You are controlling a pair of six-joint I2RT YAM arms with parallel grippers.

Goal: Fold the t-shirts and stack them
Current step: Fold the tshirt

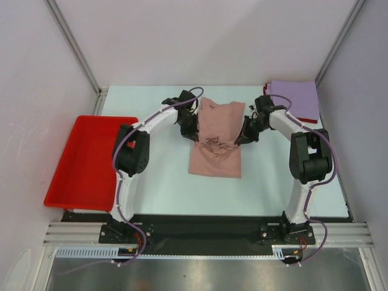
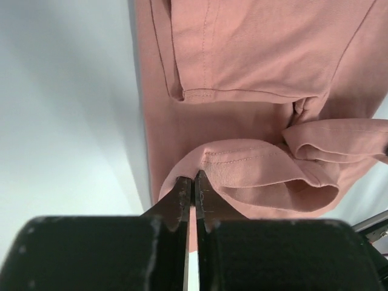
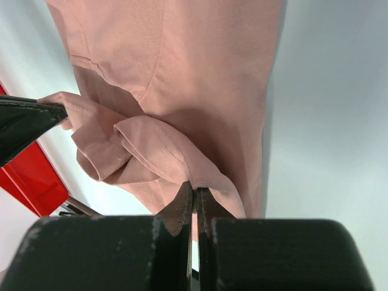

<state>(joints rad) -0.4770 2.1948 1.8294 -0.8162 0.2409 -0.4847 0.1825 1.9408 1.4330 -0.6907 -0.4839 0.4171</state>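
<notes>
On a pale table (image 1: 157, 188) between white walls, the left gripper (image 2: 194, 182) and right gripper (image 3: 195, 193) each clamp a side edge of the dusty-pink t-shirt (image 1: 215, 136) at centre, seemingly mid-fold, with stacking onto the folded lavender t-shirt (image 1: 295, 99) at the far-right corner not yet done.

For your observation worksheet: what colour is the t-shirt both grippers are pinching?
The t-shirt is dusty pink; the left wrist view shows it best.

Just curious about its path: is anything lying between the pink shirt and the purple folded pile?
Nothing loose. Between the pink shirt and the lavender pile there is only table, crossed by the right arm whose jaws pinch the shirt.
</notes>
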